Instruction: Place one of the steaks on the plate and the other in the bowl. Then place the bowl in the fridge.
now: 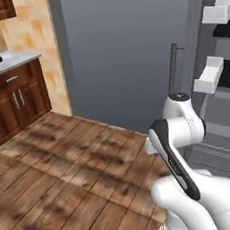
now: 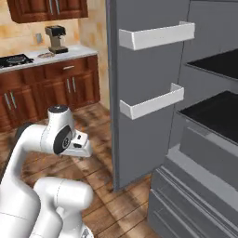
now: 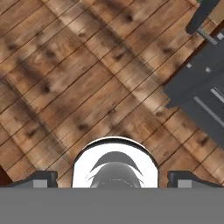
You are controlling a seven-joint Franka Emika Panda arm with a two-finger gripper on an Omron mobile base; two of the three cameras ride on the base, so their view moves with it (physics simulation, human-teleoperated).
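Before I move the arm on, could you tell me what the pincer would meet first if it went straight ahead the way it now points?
The open pincer points down at the bare wooden floor; nothing lies between, so the floor looks first, though depth is uncertain.

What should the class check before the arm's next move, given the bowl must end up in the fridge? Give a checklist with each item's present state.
1. Fridge door open: ok, it stands swung wide.
2. Shelves free for a bowl: ok, the parts in view are bare.
3. Gripper open: ok, tips far apart.
4. Gripper holding the bowl: not ok, nothing sits between the tips.
5. Steaks on plate and in bowl: cannot tell.
6. Hand aimed at the fridge: not ok, it looks down at the floor.
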